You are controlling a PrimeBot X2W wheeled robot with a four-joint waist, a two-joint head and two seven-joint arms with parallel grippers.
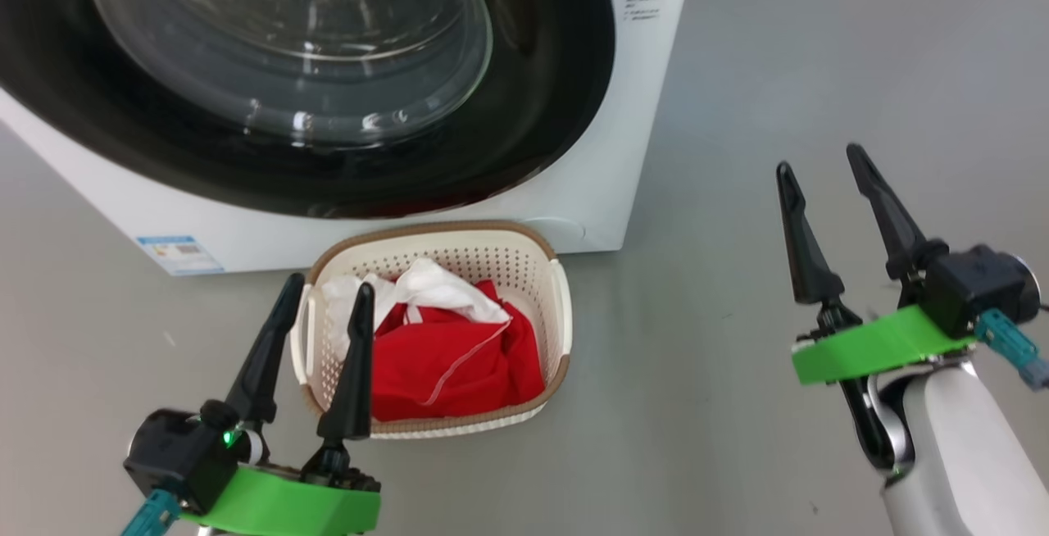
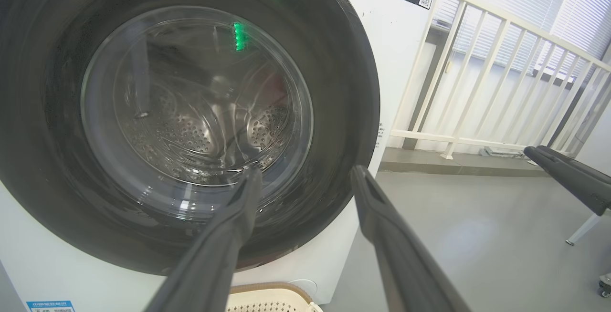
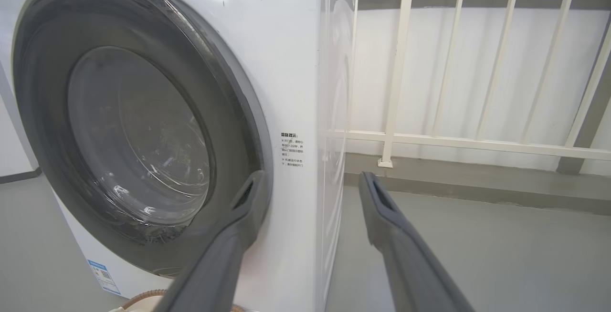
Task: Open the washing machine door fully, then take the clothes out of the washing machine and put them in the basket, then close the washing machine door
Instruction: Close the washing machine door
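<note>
Washing machine door (image 1: 557, 69): rim looked glossy black, window clear glass with glints. Washing machine (image 1: 262, 241) casing was smooth white, lightly glossy; drum (image 2: 191, 135) perforated shiny metal. Basket (image 1: 492, 261) was matt cream perforated plastic, rim woven-look brown. Clothes (image 1: 459, 364) were soft red and white cloth.

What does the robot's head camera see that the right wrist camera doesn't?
Head view: the red and white clothes lying in the basket, and the open left gripper near it. Right wrist view: a white railing past the washing machine. Both: the round washing machine door, shut, the blue label, and the open right gripper.
</note>
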